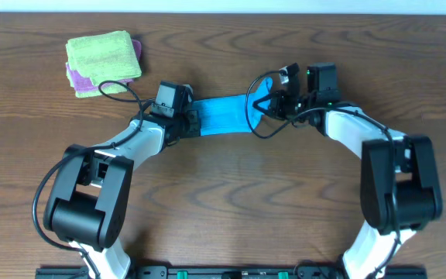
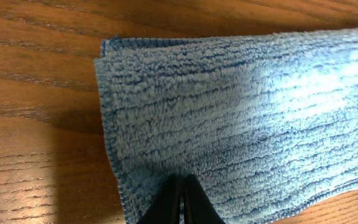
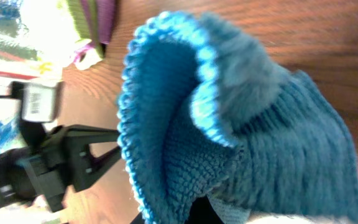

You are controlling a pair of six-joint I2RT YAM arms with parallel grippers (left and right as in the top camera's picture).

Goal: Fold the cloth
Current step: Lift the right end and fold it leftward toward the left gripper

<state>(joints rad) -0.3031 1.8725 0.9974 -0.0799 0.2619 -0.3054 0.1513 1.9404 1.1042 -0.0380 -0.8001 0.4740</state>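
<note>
A blue cloth (image 1: 223, 115) lies as a narrow band on the wooden table between my two grippers. My left gripper (image 1: 192, 122) is at its left end. In the left wrist view its fingers (image 2: 183, 183) are shut together with their tips on the flat cloth (image 2: 229, 106), and no fabric shows between them. My right gripper (image 1: 268, 105) is shut on the cloth's right end and holds it lifted. In the right wrist view the raised cloth (image 3: 278, 143) curls open in front of the camera and hides most of the fingers (image 3: 201, 213).
A folded green cloth (image 1: 103, 58) lies on a purple one (image 1: 74, 77) at the table's back left; the pile also shows in the right wrist view (image 3: 86, 25). My left arm (image 3: 61, 168) lies just beyond the raised cloth.
</note>
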